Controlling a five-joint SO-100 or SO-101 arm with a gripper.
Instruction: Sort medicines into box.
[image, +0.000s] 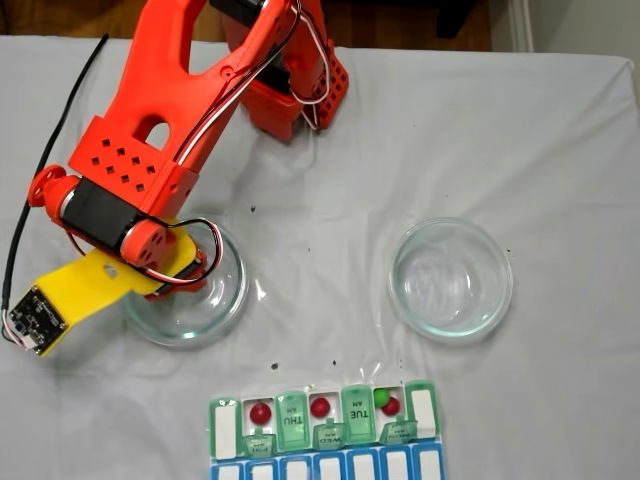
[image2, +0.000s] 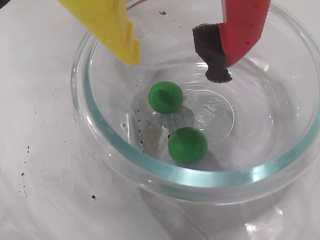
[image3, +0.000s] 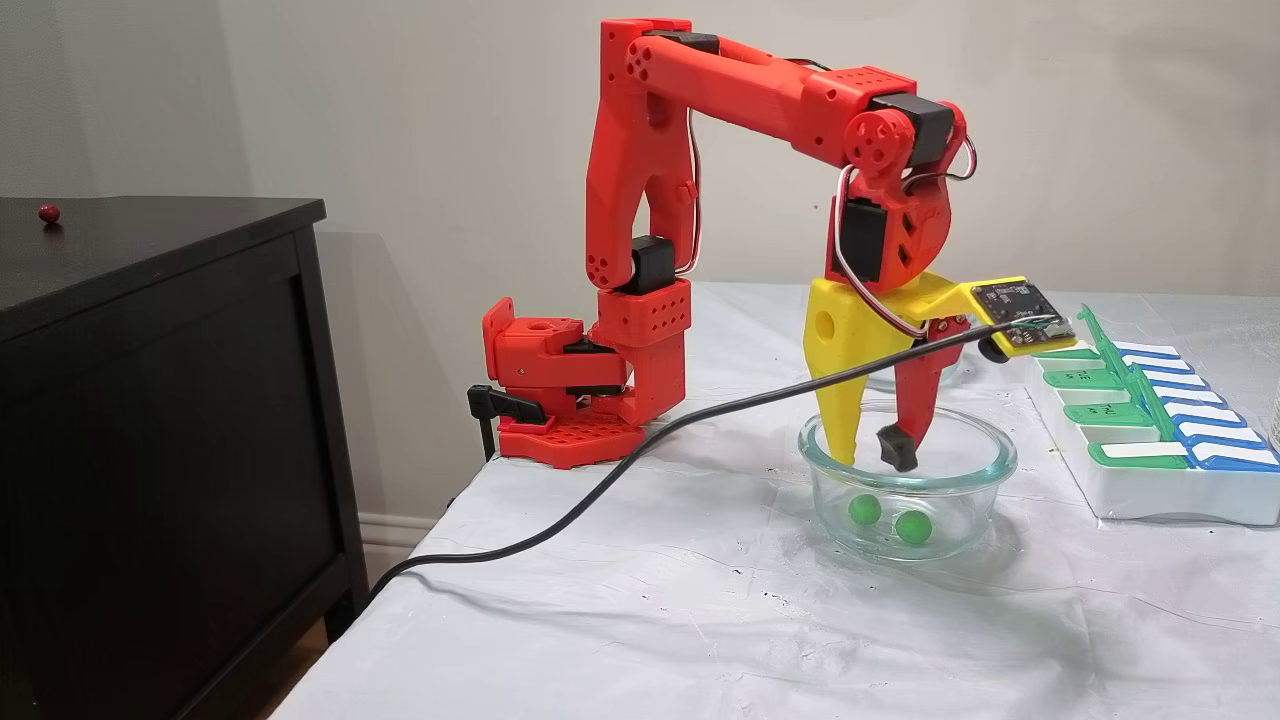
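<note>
Two green medicines (image2: 165, 97) (image2: 187, 145) lie on the bottom of a clear glass dish (image2: 100, 145). My gripper (image2: 177, 69) hangs open just inside the dish rim above them, with the yellow finger (image2: 117, 35) to the left and the red finger's black pad (image2: 212, 52) to the right, holding nothing. In a fixed view the gripper (image3: 870, 455) dips into the dish (image3: 960, 470) over the green balls (image3: 865, 510). The box (image: 425, 410) lies at the near table edge. Three of its open compartments each hold a red ball (image: 261, 411) (image: 320, 407) (image: 391, 406), and a green ball (image: 381, 396) sits beside the rightmost red one.
A second glass dish (image: 450, 278) stands to the right, with nothing in it. A black cable (image3: 600, 490) trails from the wrist camera across the table. Off the table's left end stands a black cabinet (image3: 150, 400) with a small red ball (image3: 48, 212) on top.
</note>
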